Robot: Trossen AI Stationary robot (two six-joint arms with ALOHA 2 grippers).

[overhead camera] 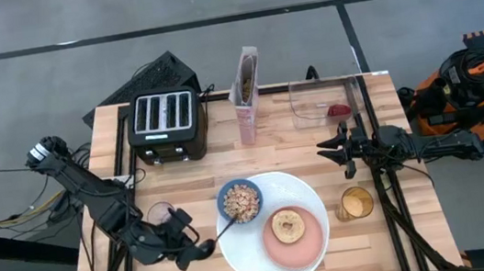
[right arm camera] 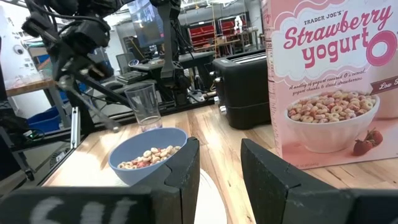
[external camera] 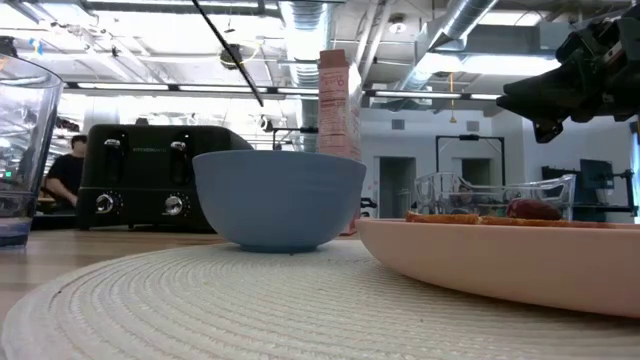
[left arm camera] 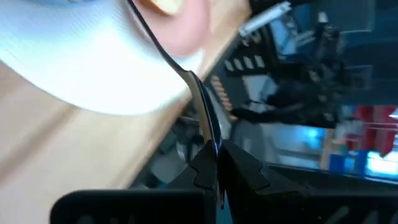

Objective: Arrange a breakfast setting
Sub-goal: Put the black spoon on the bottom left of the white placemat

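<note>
The large white plate (overhead camera: 262,261) lies at the table's near middle. On it stand the blue bowl (overhead camera: 240,201) with cereal and the pink plate (overhead camera: 280,253), which carries the bagel half (overhead camera: 286,226). My left gripper (overhead camera: 196,249) is left of the plate, shut on the black spoon (overhead camera: 220,233), whose far end reaches the bowl's rim. The small red fruit (overhead camera: 339,110) lies in a clear container at the far right. My right gripper (overhead camera: 325,150) is open and empty above the table, right of the bowl (right arm camera: 149,158). My left gripper pinches the spoon by its wide head end between its two fingers. The fingers come from the table's left side. The spoon is clear of the table and runs on toward the blue bowl, over the white plate's edge (left arm camera: 93,74).
A black toaster (overhead camera: 164,122) and a tall pink-white cereal box (overhead camera: 248,98) stand at the far side. An empty glass (overhead camera: 161,215) stands left of the plate, and a glass of orange drink (overhead camera: 356,203) to its right. The clear container (overhead camera: 321,103) is at the far right.
</note>
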